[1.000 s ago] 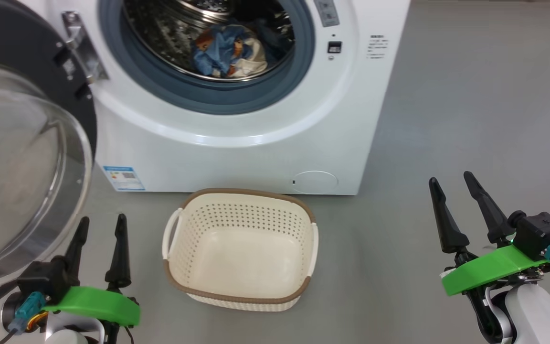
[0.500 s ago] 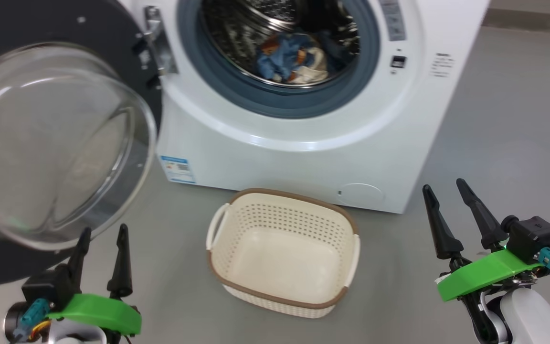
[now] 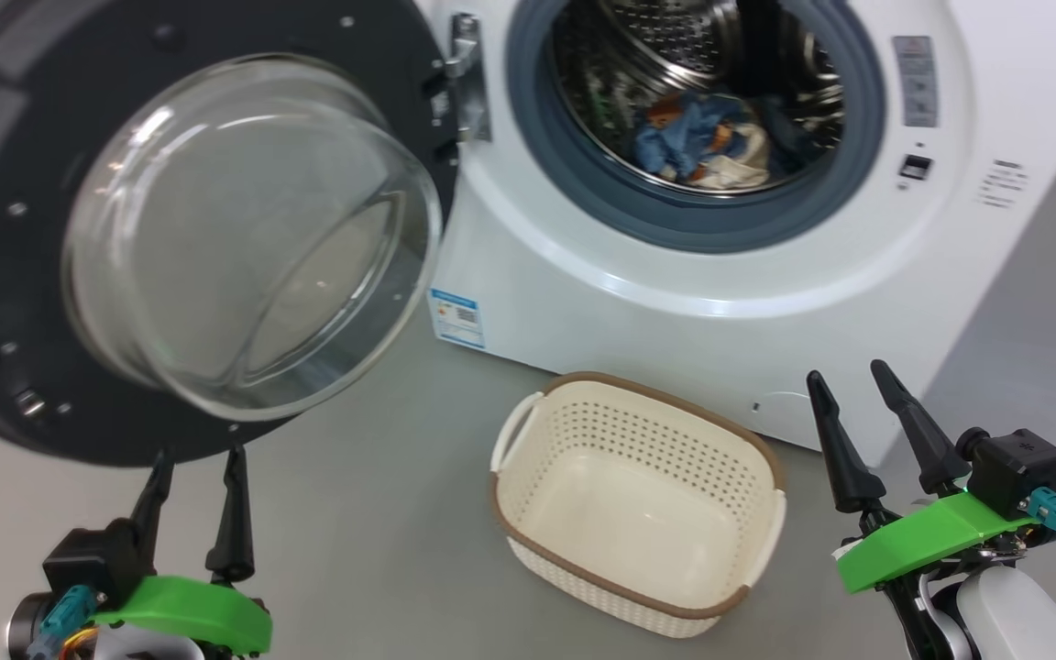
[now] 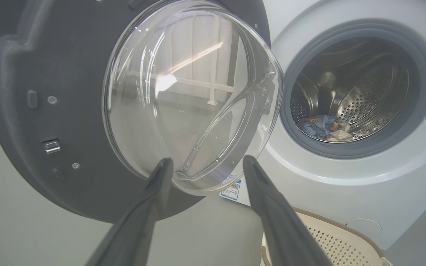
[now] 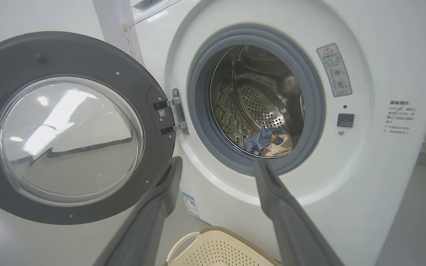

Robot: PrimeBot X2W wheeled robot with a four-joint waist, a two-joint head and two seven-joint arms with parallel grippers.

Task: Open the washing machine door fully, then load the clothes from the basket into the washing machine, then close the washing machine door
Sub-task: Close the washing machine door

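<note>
Since the clothes (image 3: 702, 147) lie in the drum (image 3: 638, 55) of the washing machine (image 3: 675, 321) and the basket (image 3: 656, 431) sits empty on the floor (image 3: 381, 513), loading looks done. Step in hand: closing the washing machine door (image 3: 244, 229), hanging wide open. Empty, fingers spread: left gripper (image 3: 200, 454), right gripper (image 3: 845, 371). Next: push door shut.

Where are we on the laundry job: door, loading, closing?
Done: the washing machine door stands swung wide open, and the clothes lie inside the washing machine; the basket is empty. In hand: nothing; the left gripper and right gripper are both open and hold nothing. Left: shutting the door.
</note>
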